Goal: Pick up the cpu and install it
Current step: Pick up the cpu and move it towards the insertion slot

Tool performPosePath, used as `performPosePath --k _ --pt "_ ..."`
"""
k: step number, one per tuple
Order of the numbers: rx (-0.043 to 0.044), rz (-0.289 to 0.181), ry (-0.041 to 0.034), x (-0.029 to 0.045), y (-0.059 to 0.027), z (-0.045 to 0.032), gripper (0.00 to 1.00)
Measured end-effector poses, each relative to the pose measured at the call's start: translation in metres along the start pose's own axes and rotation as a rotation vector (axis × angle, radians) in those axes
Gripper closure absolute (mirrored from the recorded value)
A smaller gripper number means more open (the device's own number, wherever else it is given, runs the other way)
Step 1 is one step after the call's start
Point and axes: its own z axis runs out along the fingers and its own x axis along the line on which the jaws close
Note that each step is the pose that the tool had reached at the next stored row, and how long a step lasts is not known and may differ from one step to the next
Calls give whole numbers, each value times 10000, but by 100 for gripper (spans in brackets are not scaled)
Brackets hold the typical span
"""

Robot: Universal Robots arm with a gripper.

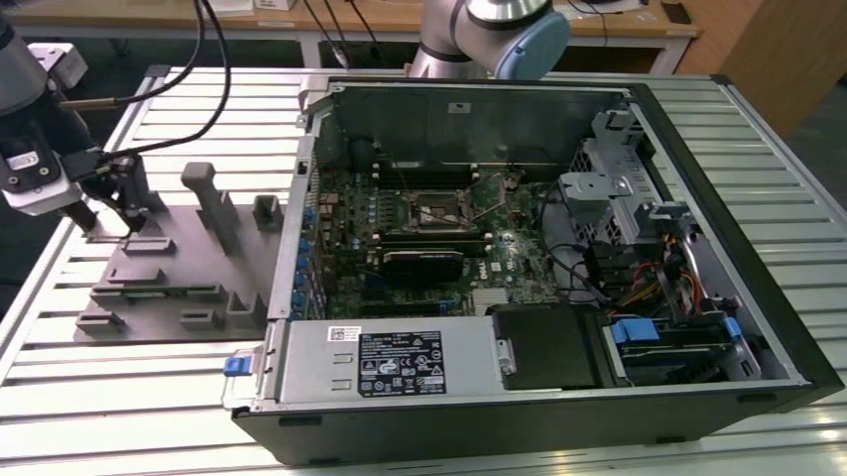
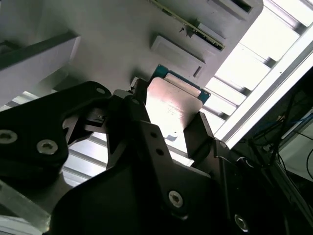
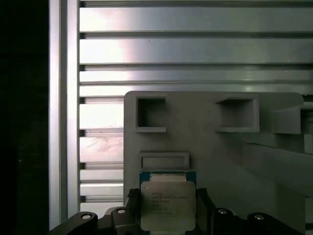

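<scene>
The cpu (image 3: 166, 203), a small square chip with a silvery top plate and a green-blue edge, sits between my two black fingers in both wrist views. Its plate (image 2: 171, 105) shows pale between the finger pads (image 2: 132, 115), which press on two opposite sides. My gripper (image 1: 113, 223) is low over the far-left corner of the grey fixture tray (image 1: 173, 268), at the exterior view's left, and is shut on the cpu. Whether the chip still rests on the tray I cannot tell. The motherboard's empty socket (image 1: 434, 210) lies inside the open computer case (image 1: 741, 248).
Grey posts (image 1: 212, 203) and small slots (image 3: 151, 115) rise from the fixture tray beside my gripper. The case stands to the exterior view's right of the tray on a slatted aluminium table (image 1: 119, 397). Cables (image 1: 198, 89) hang above the tray.
</scene>
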Motion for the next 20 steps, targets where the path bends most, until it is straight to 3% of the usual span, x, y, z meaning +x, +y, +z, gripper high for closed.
performPosePath --k 20 --pt "-1 0 -14 -10 21 -526 46"
